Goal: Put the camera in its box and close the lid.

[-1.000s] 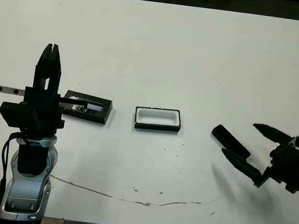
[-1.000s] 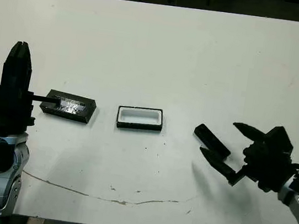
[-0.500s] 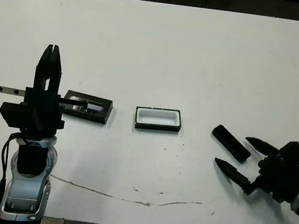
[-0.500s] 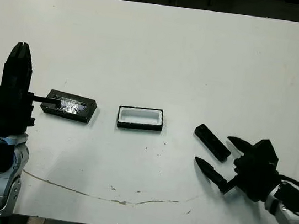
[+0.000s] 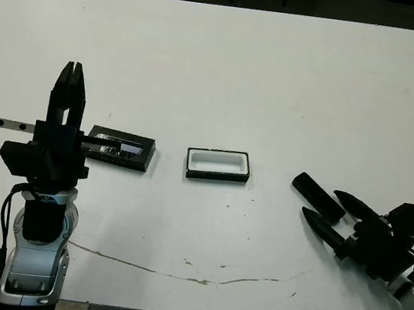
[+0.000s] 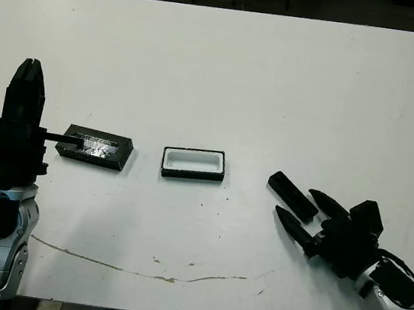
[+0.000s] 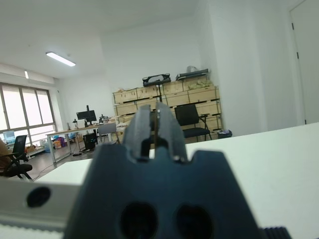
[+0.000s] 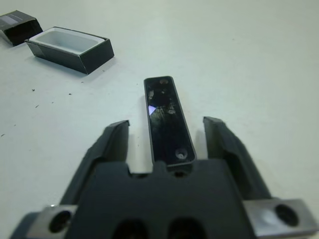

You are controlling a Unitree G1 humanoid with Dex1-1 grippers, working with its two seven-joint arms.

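The camera (image 5: 319,197) is a slim black bar lying flat on the white table at the right. My right gripper (image 5: 322,204) is open and low over the table. In the right wrist view its fingers (image 8: 113,144) flank the near end of the camera (image 8: 167,117), whose glossy face points up. The box (image 5: 217,175), black outside with a white lining, stands open and empty at the middle of the table. The lid (image 5: 119,148) lies flat to the left of it. My left gripper (image 5: 69,74) is shut on nothing, raised and pointing up, beside the lid.
A thin brown crack line (image 5: 175,274) runs across the table near its front edge. The left wrist view looks over the table into a room with office chairs (image 7: 192,117) and stacked crates. The box (image 8: 65,54) and lid (image 8: 17,25) lie to the left of the camera.
My right gripper has come down and moved toward the camera, and its open fingers now sit on either side of the camera's near end. The left arm, box and lid have not moved.
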